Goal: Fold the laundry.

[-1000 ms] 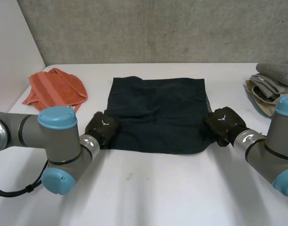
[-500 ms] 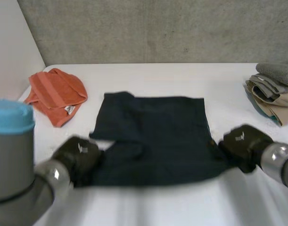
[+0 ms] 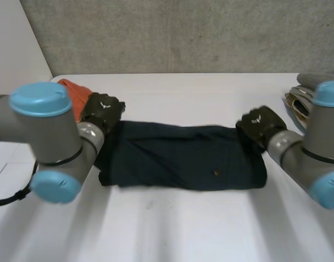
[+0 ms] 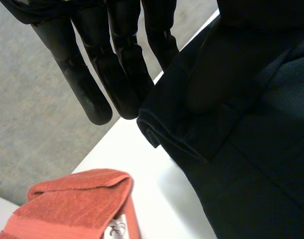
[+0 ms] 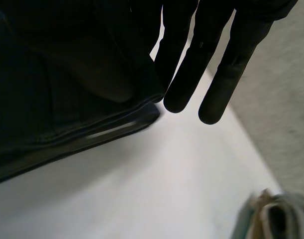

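Observation:
A dark navy cloth point(image 3: 183, 155) hangs between my hands over the middle of the white table point(image 3: 172, 224). My left hand point(image 3: 103, 112) is at its far left corner. In the left wrist view its straight fingers point(image 4: 92, 74) and thumb pinch the folded corner of the cloth point(image 4: 191, 124). My right hand point(image 3: 258, 124) is at the far right corner. There its straight fingers point(image 5: 191, 64) also clamp the cloth's edge point(image 5: 92, 124) against the thumb.
An orange towel point(image 3: 68, 87) lies crumpled just beyond my left hand, and appears past the fingertips in the left wrist view point(image 4: 77, 199). A stack of folded towels point(image 3: 303, 101) sits at the table's right edge. A grey wall stands behind the table.
Both hands have lifted the cloth up off the table, so it now hangs between them. The left hand closed on its corner.

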You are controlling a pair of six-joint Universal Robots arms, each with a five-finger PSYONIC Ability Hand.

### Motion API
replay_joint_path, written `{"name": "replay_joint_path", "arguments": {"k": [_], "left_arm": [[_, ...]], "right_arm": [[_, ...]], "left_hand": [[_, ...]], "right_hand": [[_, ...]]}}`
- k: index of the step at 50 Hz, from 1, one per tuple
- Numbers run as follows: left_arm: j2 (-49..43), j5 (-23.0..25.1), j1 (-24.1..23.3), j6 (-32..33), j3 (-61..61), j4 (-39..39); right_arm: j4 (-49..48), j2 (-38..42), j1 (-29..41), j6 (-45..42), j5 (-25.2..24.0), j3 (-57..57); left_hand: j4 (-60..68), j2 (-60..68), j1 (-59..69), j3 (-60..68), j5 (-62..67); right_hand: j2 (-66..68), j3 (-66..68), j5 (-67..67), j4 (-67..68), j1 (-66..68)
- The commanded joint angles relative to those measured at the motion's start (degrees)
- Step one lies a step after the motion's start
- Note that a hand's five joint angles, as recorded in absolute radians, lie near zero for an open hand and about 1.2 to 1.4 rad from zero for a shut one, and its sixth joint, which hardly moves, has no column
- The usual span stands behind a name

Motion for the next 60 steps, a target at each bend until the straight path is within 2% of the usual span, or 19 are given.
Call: {"name": "replay_joint_path", "arguments": {"k": [1, 2, 3, 5, 6, 14, 19, 26, 29, 33, 35, 37, 41, 45, 48, 52, 56, 57, 60], "left_arm": [[-11.1, -1.0, 1.0, 0.0, 10.7, 3.0], [-12.5, -1.0, 0.9, -0.1, 11.7, 5.0], [-12.9, -1.0, 0.7, 0.0, 12.0, 6.0], [-13.1, -1.2, 0.3, 0.1, 12.0, 8.1], [-13.0, -1.6, -0.1, -0.1, 11.9, 9.4], [-5.2, -1.7, -1.4, -0.4, 4.4, 10.1], [1.4, -1.0, -1.5, -0.8, -4.5, 10.3], [2.3, -0.8, -1.5, -0.6, -11.1, 10.0], [2.4, -0.9, -1.4, -0.6, -13.2, 10.3], [2.6, -1.0, -1.2, -0.9, -13.7, 10.6], [3.0, -1.0, -1.2, -0.9, -13.8, 10.6], [3.3, -1.1, -1.2, -0.9, -13.9, 10.6], [5.7, -1.3, -1.4, -0.9, -14.3, 10.4], [9.1, -0.9, -1.6, -0.9, -16.3, 10.5], [11.5, -0.8, -1.5, -0.9, -17.5, 10.5], [13.4, -0.9, -1.4, -1.0, -19.0, 10.5], [14.5, -1.0, -1.3, -1.1, -20.4, 10.5], [14.5, -1.0, -1.4, -1.1, -20.6, 10.5], [14.5, -1.1, -1.5, -1.1, -20.7, 10.5]], "right_arm": [[-13.0, 13.7, 1.4, 0.0, 3.3, -13.1], [-14.6, 15.2, 1.5, 0.2, 3.5, -14.2], [-16.1, 16.7, 1.6, 0.0, 3.8, -15.3], [-18.4, 19.9, 2.4, -0.6, 4.9, -17.6], [-18.6, 20.6, 3.0, -0.5, 5.5, -18.0], [-14.9, 10.5, 3.2, 3.4, 6.8, -9.2], [-6.1, 1.9, 2.0, 6.6, 2.5, 0.2], [0.4, -0.5, -2.1, 12.6, -3.4, 7.7], [0.1, -0.4, -2.2, 12.9, -3.9, 9.5], [-3.2, 0.2, -2.6, 13.3, -4.0, 10.4], [-5.6, 1.9, -2.9, 13.3, -3.9, 10.4], [-7.1, 2.7, -3.4, 13.1, -3.3, 10.4], [-9.7, 2.0, -6.1, 11.8, -0.8, 11.7], [-10.5, -5.5, -8.4, 8.2, 0.8, 14.3], [-10.9, -10.8, -12.1, 1.9, 0.9, 16.3], [-11.1, -11.5, -13.8, -7.1, 0.9, 15.8], [-13.9, -11.5, -8.3, -11.9, -1.4, 13.7], [-16.1, -11.2, -3.1, -12.1, -3.8, 12.3], [-19.9, -10.4, 3.9, -12.0, -8.9, 10.9]], "left_hand": [[11.4, 11.4, 15.9, 11.7, 13.5], [11.4, 11.4, 15.9, 11.7, 13.5], [-5.8, -5.8, -1.2, -5.4, -3.7], [-51.8, -51.8, -47.3, -51.5, -49.7], [-58.6, -58.6, -54.1, -58.3, -56.5], [-57.6, -57.6, -53.1, -57.3, -55.5], [-57.7, -57.7, -53.2, -57.4, -55.7], [-57.7, -57.7, -53.2, -57.4, -55.7], [-57.7, -57.7, -53.2, -57.4, -55.7], [-57.7, -57.7, -53.2, -57.4, -55.7], [-57.7, -57.7, -53.2, -57.4, -55.7], [-57.6, -57.6, -53.1, -57.3, -55.5], [-57.7, -57.7, -53.2, -57.4, -55.7], [-57.7, -57.7, -53.2, -57.4, -55.7], [-57.7, -57.7, -53.2, -57.4, -55.7], [-58.1, -58.1, -53.6, -57.8, -56.0], [-58.1, -58.1, -53.6, -57.8, -56.0], [-58.2, -58.2, -53.7, -57.9, -56.2], [-58.2, -58.2, -53.7, -57.9, -56.2]], "right_hand": [[12.8, 11.9, 10.7, 11.5, 17.0], [12.8, 11.9, 10.7, 11.5, 17.0], [-2.1, -3.0, -4.2, -3.5, 2.0], [-57.2, -58.1, -59.3, -58.5, -53.0], [-57.2, -58.1, -59.3, -58.5, -53.0], [-57.2, -58.1, -59.3, -58.5, -53.0], [-57.2, -58.1, -59.3, -58.5, -53.0], [-56.0, -56.8, -58.0, -57.3, -51.8], [-53.4, -54.3, -55.5, -54.8, -49.3], [-40.5, -41.4, -42.6, -41.8, -36.3], [-21.1, -21.9, -23.1, -22.4, -16.9], [12.6, 11.7, 10.5, 11.3, 16.8], [12.8, 11.9, 10.7, 11.5, 17.0], [12.8, 11.9, 10.7, 11.5, 17.0], [12.8, 11.9, 10.7, 11.5, 17.0], [12.8, 11.9, 10.7, 11.5, 17.0], [12.8, 11.9, 10.7, 11.5, 17.0], [12.8, 11.9, 10.7, 11.5, 17.0], [12.8, 11.9, 10.7, 11.5, 17.0]]}}
